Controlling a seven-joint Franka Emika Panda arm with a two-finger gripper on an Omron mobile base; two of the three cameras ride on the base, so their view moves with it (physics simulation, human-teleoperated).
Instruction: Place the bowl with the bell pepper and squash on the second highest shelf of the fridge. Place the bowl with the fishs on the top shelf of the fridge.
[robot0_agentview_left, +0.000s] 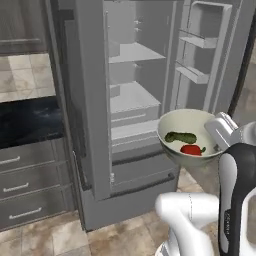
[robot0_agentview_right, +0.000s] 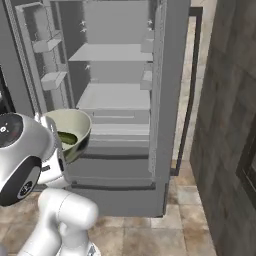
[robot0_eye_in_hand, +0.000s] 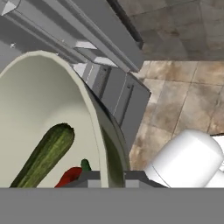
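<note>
- Your gripper is clamped on the rim of the bowl, which hangs in the air in front of the open fridge, at about the height of its lower shelves.
- The bowl looks rigid and smooth-walled; a rim pinch is likely to let it tilt, so carry it level.
- The squash and bell pepper lie loose inside and could roll.
- In the right base view the arm hides the pepper and the bowl's near side.
- The hand view cuts off the squash's lower end, and the fingertips barely show there.
</note>
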